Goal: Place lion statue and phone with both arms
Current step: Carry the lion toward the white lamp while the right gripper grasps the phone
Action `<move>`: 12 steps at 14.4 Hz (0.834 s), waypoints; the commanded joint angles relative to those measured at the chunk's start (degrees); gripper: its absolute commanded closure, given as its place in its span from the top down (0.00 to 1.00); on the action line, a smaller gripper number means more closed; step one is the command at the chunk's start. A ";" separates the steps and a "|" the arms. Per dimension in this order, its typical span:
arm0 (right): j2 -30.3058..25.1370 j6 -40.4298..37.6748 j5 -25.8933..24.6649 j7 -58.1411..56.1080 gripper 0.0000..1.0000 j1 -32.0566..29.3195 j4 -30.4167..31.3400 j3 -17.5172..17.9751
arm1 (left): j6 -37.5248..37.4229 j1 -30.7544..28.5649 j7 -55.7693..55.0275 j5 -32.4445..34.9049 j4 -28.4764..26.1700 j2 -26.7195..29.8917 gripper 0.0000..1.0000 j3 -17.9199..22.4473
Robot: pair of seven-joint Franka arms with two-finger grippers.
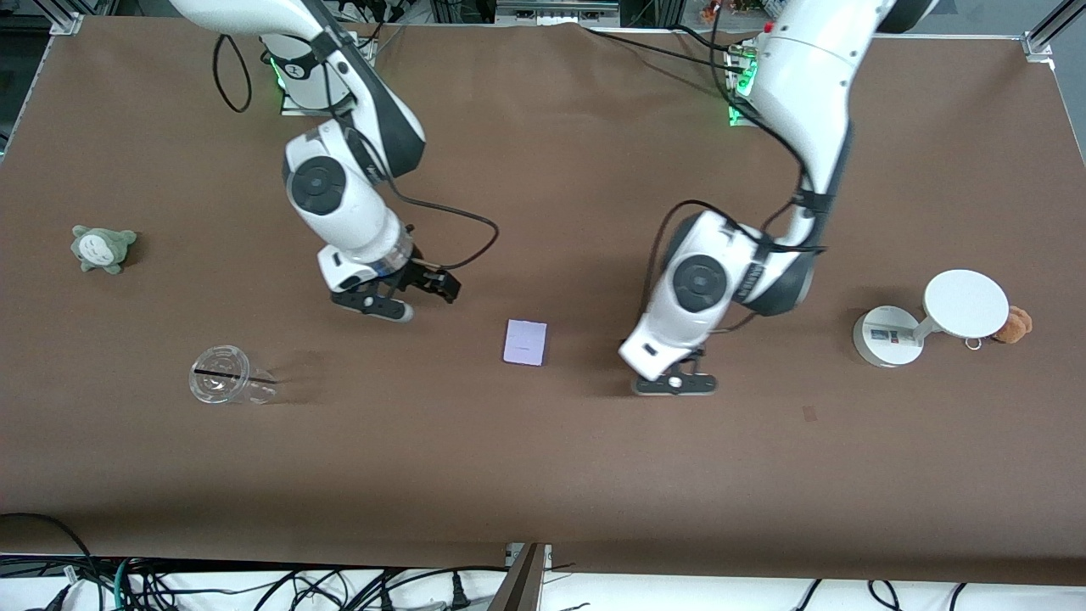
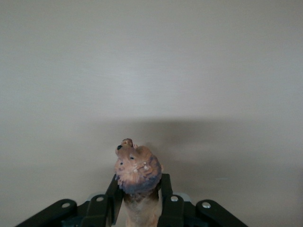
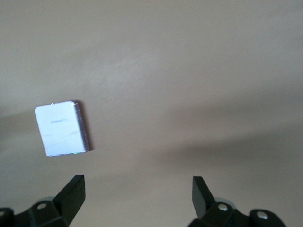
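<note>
Currently the left gripper (image 2: 137,208) is clamped on the lion (image 2: 137,171), whose head shows between the fingers in the left wrist view; in the front view this gripper (image 1: 676,383) sits low over bare table near the middle, the lion itself hidden under the wrist. The phone (image 1: 525,342) lies flat on the table (image 1: 543,475), between the two grippers and apart from both.

The right gripper (image 1: 399,299) hangs over the table toward the right arm's end from the phone, fingers spread wide and empty. In its wrist view the phone (image 3: 61,128) lies off to one side of the open gap, not between the fingers (image 3: 71,194).

Judged step: lion in hand and about to be set down; phone not yet grasped. The next move calls for the right gripper to shift until the phone is centred between its fingers, then descend. The slab is thin, so the fingertips must reach close to the table to catch its edges.

Open room is ample around the phone. A cup (image 1: 225,376) stands upright nearer the camera than the right gripper, well apart. A stand (image 1: 929,327) sits toward the left arm's end.
</note>
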State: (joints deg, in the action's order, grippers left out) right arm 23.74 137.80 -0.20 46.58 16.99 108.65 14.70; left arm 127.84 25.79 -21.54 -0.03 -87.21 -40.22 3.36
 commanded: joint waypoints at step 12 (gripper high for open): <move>24.32 4.48 -16.41 17.42 1.00 10.96 -25.15 -1.86 | 4.78 -15.77 23.48 -5.57 -17.46 9.37 0.00 8.15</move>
State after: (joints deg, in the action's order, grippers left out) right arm 45.50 140.33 -15.12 63.12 26.64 86.25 14.15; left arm 131.65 11.27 -0.54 -1.62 -100.99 -33.26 11.91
